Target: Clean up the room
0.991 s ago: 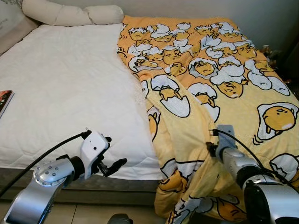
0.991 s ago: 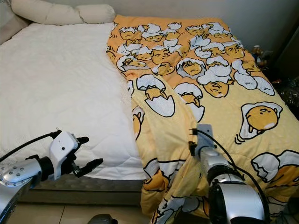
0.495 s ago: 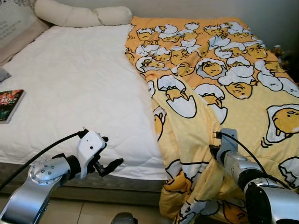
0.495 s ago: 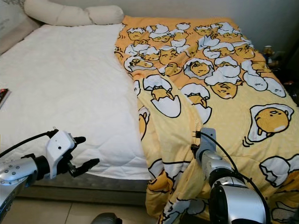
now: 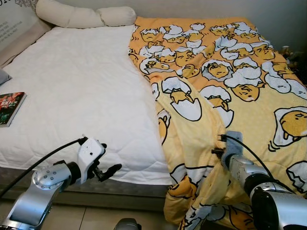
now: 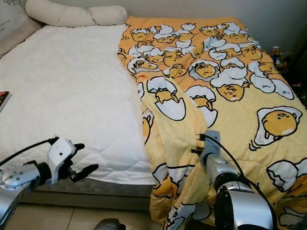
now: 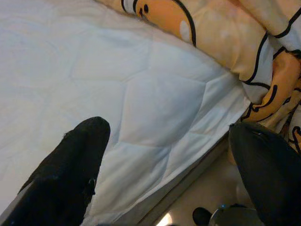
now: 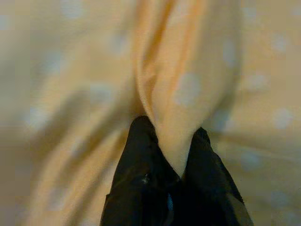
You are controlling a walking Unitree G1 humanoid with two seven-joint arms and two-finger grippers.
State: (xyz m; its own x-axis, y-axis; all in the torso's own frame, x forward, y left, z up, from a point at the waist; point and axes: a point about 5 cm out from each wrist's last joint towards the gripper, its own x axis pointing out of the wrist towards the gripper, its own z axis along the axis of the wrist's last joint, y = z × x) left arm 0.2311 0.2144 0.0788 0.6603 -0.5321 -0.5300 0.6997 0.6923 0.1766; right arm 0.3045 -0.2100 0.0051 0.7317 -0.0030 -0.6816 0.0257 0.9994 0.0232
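Note:
A yellow blanket printed with egg cartoons covers the right half of the bed and hangs over its front edge. My right gripper is shut on a raised fold of this blanket; its wrist rests on the cloth near the bed's front edge, and the fingers are buried in the fabric. My left gripper is open and holds nothing. It hovers just off the front edge of the bare white mattress cover, and its black fingers are spread wide over the white quilting.
A book lies at the left edge of the mattress. Long cream pillows lie along the head of the bed. Small items stand on the floor at the far right. Tiled floor runs below the bed's front.
The camera swung to the left early on, bringing the book into view. My left gripper has sunk a little along the bed's front edge. My right gripper stays shut on the blanket fold.

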